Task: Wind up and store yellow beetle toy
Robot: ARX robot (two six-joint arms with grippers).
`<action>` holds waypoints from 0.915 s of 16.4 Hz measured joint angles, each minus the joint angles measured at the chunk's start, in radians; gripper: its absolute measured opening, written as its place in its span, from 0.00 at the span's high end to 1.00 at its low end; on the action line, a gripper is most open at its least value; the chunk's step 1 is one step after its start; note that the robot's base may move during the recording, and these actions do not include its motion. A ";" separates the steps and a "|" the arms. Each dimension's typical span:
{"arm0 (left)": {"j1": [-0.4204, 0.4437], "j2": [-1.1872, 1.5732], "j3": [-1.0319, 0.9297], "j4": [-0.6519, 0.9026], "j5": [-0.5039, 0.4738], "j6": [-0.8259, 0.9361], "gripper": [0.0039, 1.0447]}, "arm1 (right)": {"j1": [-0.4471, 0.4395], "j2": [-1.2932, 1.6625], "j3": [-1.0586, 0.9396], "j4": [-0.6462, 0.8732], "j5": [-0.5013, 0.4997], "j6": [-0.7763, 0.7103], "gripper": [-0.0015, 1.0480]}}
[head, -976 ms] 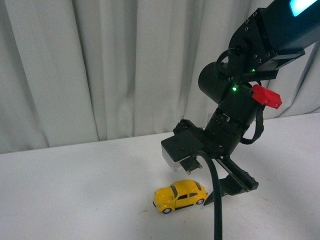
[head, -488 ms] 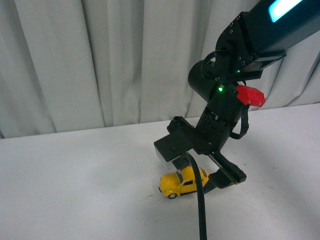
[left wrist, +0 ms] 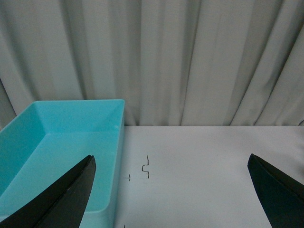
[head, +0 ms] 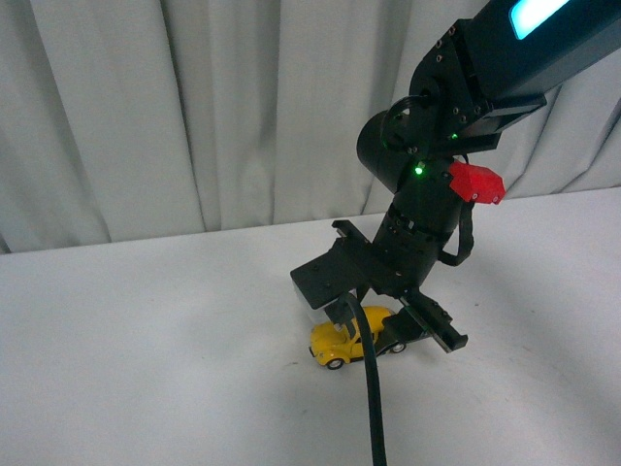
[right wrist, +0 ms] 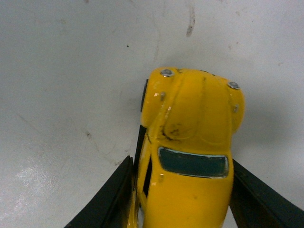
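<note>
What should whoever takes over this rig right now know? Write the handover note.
Right gripper: down over the toy car, one finger on each side. Whether it is clamped cannot be told.
Left gripper: open, empty, beside the turquoise bin.
Car: on its wheels on the white table, not in the bin.
Done: right gripper lined up on the car.
Left: grip the car, wind it up, then store it, probably in the bin.

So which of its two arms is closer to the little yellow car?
Right. The right gripper straddles the yellow beetle toy, jaws either side of it. The left gripper faces a turquoise bin elsewhere, no toy in its view.
</note>
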 joint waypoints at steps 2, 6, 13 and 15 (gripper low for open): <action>0.000 0.000 0.000 0.000 0.000 0.000 0.06 | 0.000 0.000 -0.002 0.002 0.000 0.035 0.58; 0.000 0.000 0.000 0.000 0.000 0.000 0.06 | 0.000 0.000 -0.002 0.001 -0.013 0.125 0.60; 0.000 0.000 0.000 0.000 0.000 0.000 0.06 | -0.007 -0.027 -0.065 0.061 -0.023 0.154 0.60; 0.000 0.000 0.000 0.000 0.000 0.000 0.06 | -0.012 -0.032 -0.076 0.069 -0.034 0.132 0.60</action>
